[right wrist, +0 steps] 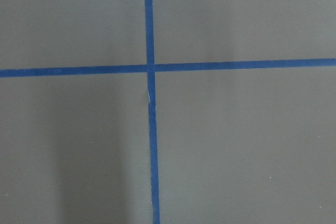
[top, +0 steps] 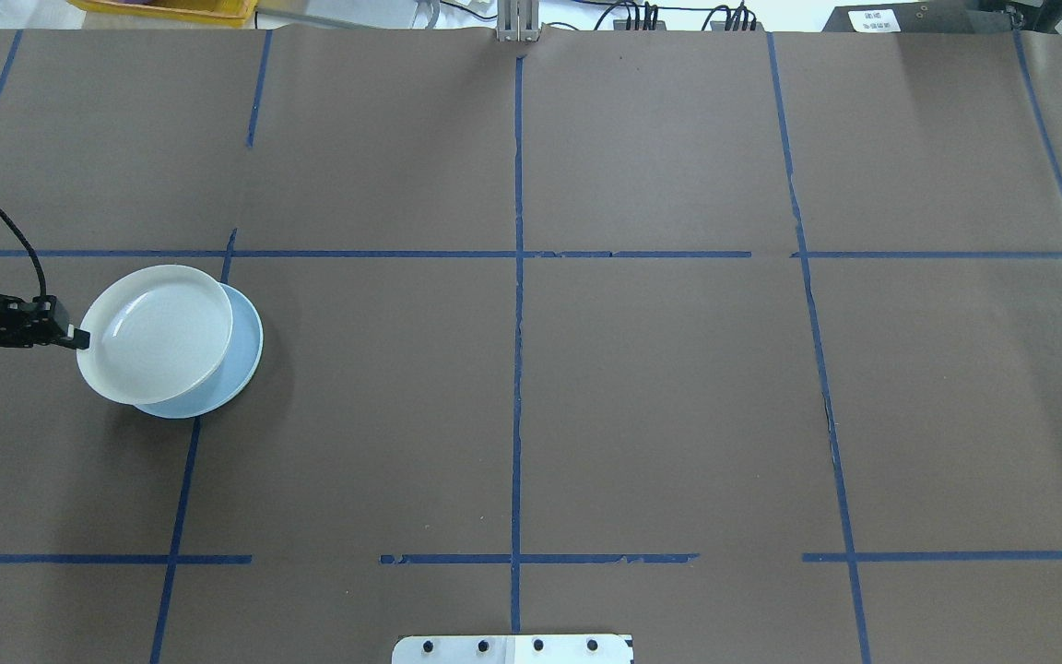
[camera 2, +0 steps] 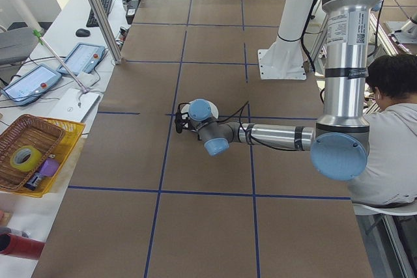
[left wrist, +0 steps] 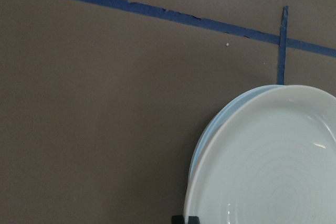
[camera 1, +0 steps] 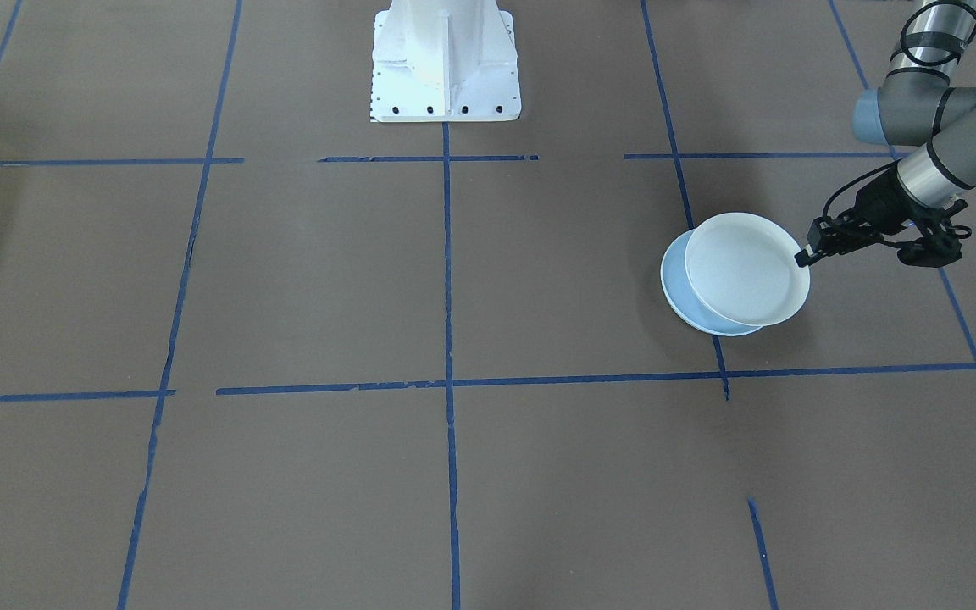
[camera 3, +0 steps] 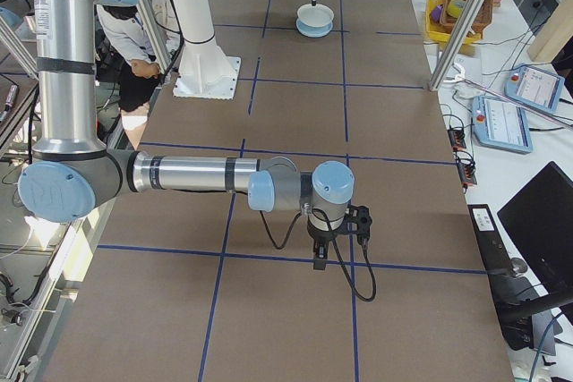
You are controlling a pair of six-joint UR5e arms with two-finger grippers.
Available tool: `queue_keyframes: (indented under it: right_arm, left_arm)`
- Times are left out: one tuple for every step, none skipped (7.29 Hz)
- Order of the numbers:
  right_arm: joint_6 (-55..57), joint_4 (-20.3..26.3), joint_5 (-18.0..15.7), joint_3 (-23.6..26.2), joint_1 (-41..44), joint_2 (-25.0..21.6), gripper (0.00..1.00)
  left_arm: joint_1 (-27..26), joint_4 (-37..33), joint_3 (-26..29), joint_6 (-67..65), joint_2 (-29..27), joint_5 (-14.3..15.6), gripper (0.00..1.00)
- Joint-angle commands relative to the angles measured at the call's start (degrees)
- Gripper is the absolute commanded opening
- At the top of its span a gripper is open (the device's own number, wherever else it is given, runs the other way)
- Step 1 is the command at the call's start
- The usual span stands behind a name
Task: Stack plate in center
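Gripping the rim of the pale ridged plate (top: pixel 155 333), the left gripper (top: pixel 77 338) has its fingers closed on the plate's edge — the contact shows in the overhead and front-facing views, with the fingertip (camera 1: pixel 803 257) pressed against the rim on the side nearest the wrist. The plate extends away from the fingers, and concentric rings are visible on its inside in the left wrist view. It sits tilted, its far edge overlapping the light-blue plate (top: pixel 238 361), which lies flat on the brown table covering (top: pixel 531 415). The light-blue plate shows as a crescent beyond and beside the held plate, on the side away from the fingers; the two are offset, not concentric. Whether the far rim of the held plate touches the light-blue plate cannot be told. A blue tape line (top: pixel 182 480) passes beneath both plates.

The right gripper (camera 3: pixel 320 263) appears only in the exterior right view, pointing down above the covering, close to a tape crossing (right wrist: pixel 149 68) — whether its fingers are open or closed cannot be told. Both plates are well apart from it, at the far end of the table.

A white pedestal base (camera 1: pixel 446 63) stands at the robot's side of the table. A person (camera 2: pixel 391 135) sits beside the table near the left arm's column.
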Motion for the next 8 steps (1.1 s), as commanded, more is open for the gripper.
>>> queue_keyframes:
  right_arm:
    - [0.04, 0.00, 0.03, 0.00, 0.00, 0.00, 1.00]
    - [0.04, 0.00, 0.03, 0.00, 0.00, 0.00, 1.00]
    - [0.04, 0.00, 0.03, 0.00, 0.00, 0.00, 1.00]
    - [0.04, 0.09, -0.06, 0.00, 0.00, 0.00, 1.00]
    - [-0.04, 0.00, -0.06, 0.00, 0.00, 0.00, 1.00]
    - [0.04, 0.00, -0.06, 0.00, 0.00, 0.00, 1.00]
    - [0.04, 0.00, 0.03, 0.00, 0.00, 0.00, 1.00]
    - [0.04, 0.00, -0.06, 0.00, 0.00, 0.00, 1.00]
  left_arm:
    - [0.00, -0.52, 0.71, -0.47, -0.71, -0.15, 0.00]
    - [0.00, -0.52, 0.45, -0.47, -0.71, -0.15, 0.00]
    - [0.00, -0.52, 0.27, -0.47, -0.80, -0.15, 0.00]
    - [0.00, -0.69, 0.27, -0.64, -0.71, -0.07, 0.63]
    - [0.00, -0.69, 0.18, -0.65, -0.63, -0.06, 1.00]
    - [0.00, -0.69, 0.01, -0.56, -0.54, -0.24, 1.00]
    - [0.00, -0.61, -0.17, -0.47, -0.28, -1.63, 1.00]
    - [-0.35, -0.52, -0.08, -0.21, 0.25, -3.65, 1.00]
